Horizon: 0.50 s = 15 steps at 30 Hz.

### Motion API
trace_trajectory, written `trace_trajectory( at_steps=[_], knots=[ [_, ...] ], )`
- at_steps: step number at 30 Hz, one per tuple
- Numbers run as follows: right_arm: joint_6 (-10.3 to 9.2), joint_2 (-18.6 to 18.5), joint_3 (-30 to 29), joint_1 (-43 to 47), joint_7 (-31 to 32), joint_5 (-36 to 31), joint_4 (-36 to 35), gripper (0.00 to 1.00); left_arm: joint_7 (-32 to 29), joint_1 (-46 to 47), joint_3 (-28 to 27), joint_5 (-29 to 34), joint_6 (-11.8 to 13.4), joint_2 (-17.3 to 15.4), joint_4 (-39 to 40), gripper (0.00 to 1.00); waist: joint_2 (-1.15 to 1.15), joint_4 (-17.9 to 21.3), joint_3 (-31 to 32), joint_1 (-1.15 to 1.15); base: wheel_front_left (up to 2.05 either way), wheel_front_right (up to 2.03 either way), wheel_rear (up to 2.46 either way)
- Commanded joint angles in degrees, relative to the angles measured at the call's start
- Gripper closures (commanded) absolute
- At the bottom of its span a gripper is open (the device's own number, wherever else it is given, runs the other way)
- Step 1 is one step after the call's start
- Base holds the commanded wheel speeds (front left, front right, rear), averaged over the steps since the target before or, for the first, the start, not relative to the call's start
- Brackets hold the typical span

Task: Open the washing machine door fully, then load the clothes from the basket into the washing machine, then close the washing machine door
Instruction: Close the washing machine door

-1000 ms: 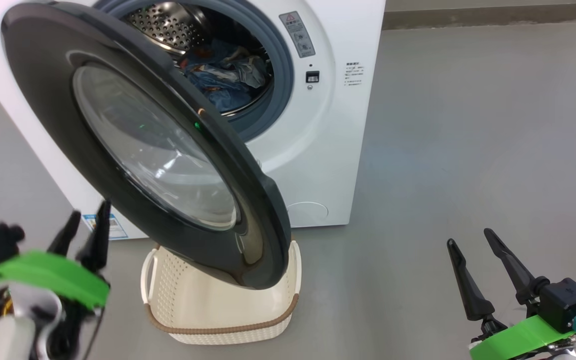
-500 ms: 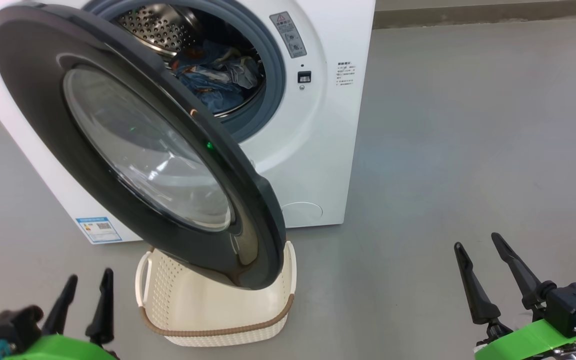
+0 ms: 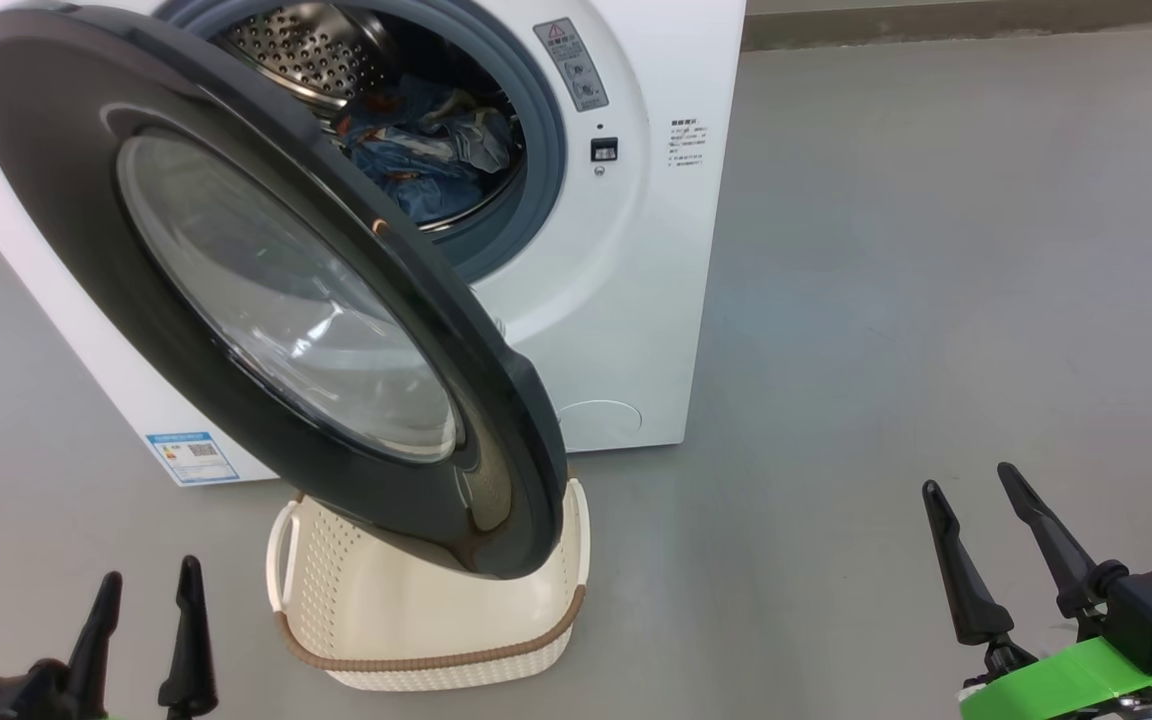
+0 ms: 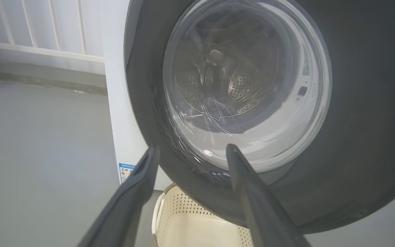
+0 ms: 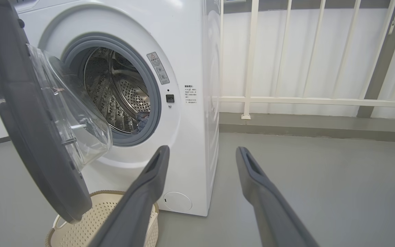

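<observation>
Behind the half-open washing machine door (image 3: 46, 190), the clothes (image 3: 426, 160).

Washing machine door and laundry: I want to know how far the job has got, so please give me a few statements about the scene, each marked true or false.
1. The washing machine door stands open. True.
2. The clothes lie in the basket. False: they lie inside the washing machine.
3. The left tool grips the door's rim. False: it is open and apart from the door.
4. The right tool is open and holds nothing. True.
5. The basket sits on the floor below the door's lower edge. True.
</observation>
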<state>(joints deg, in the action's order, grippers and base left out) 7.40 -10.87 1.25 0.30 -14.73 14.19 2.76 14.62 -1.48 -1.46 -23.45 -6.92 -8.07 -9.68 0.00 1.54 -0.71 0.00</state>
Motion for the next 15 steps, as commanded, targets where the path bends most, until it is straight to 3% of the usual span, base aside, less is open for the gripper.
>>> trace_trajectory(
  at_steps=[1, 15],
  knots=[
    [0.09, -0.6, 1.0, 0.0, -0.3, -0.3, -1.5, 0.0, 0.4, 1.0, -2.4, 1.0, -0.3, -0.8, 2.1, 0.0, 0.0, 0.0, 0.0, 0.0, 0.0, 0.0, 0.0],
    [0.09, 0.0, -0.6, 1.1, -0.3, -0.4, -1.6, 0.0, 0.4, -2.1, -2.8, 2.4, -0.6, 1.3, 7.0, 0.0, 0.0, -0.3, 0.0, 0.0, 0.0, 0.0, 0.0]
  ],
)
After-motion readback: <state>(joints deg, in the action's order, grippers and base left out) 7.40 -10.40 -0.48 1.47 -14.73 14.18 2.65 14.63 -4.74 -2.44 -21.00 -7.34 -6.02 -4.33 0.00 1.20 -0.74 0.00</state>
